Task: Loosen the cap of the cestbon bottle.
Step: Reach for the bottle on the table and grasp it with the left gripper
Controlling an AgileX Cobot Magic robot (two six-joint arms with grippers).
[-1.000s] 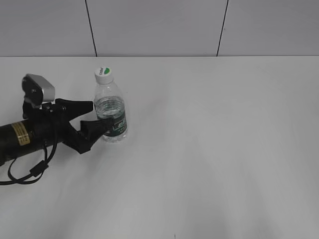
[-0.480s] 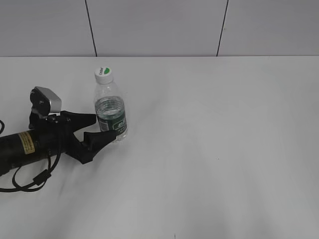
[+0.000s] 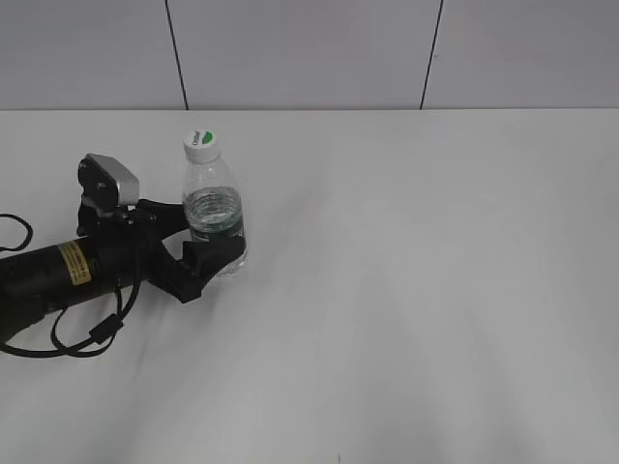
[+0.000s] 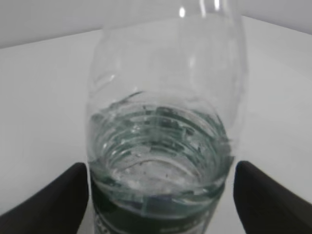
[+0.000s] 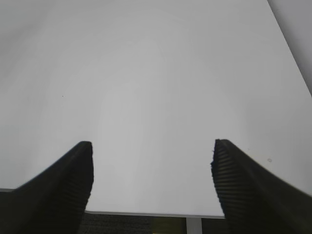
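Water fills the lower part of the cestbon bottle point(image 3: 215, 215), stood upright on the white table point(image 3: 416, 290) (grey wall panels behind), white cap point(image 3: 200, 142) on. It is flanked by the left gripper point(image 3: 198, 240), jaws spread, contact unclear. The right gripper point(image 5: 152, 183) is held wide, empty.

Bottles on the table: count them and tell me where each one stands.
1. The bottle stands upright at the left of the table, white cap on, between the open fingers of the left gripper. Nothing else could hide another.
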